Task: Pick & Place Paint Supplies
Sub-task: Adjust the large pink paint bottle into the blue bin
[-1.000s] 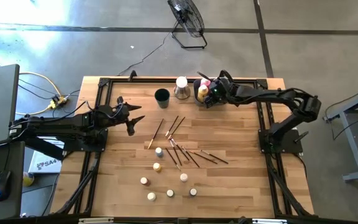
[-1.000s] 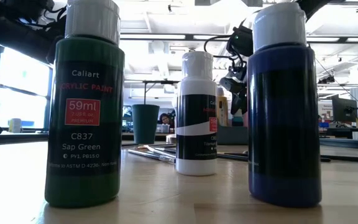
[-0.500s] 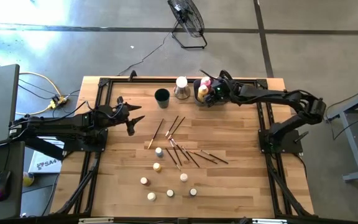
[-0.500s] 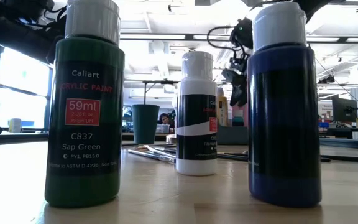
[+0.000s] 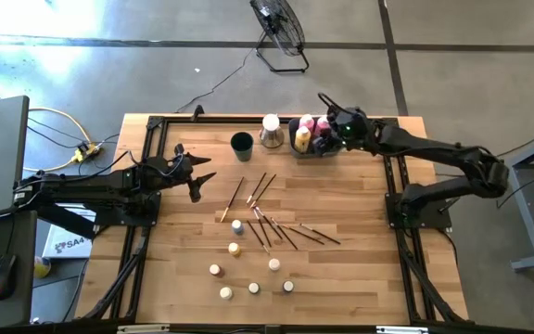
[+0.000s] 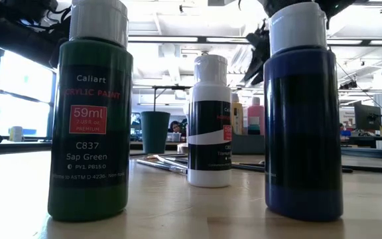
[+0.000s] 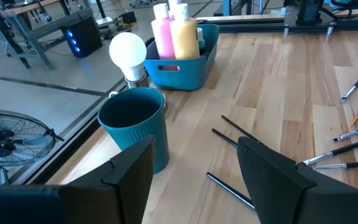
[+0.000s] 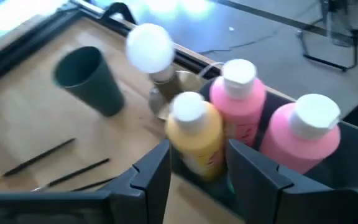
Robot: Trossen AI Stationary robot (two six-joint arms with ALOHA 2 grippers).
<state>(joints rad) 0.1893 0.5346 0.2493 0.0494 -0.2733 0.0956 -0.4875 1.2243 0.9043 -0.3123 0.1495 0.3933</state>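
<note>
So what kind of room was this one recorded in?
Likely a lab or workshop: bare concrete floor with a floor fan, a wooden table carrying two robot arms, and an open ceiling with strip lights in the low view.

Only real readable stuff is on the green paint bottle [image 6: 91,113] at about 9 o'clock in the low view: "Caliart", "ACRYLIC PAINT", "59ml" on a red patch, then "C837" and "Sap Green", with fine print under that too small to make out. The white bottle [image 6: 209,123] near the middle has a label, but it's unreadable.
</note>
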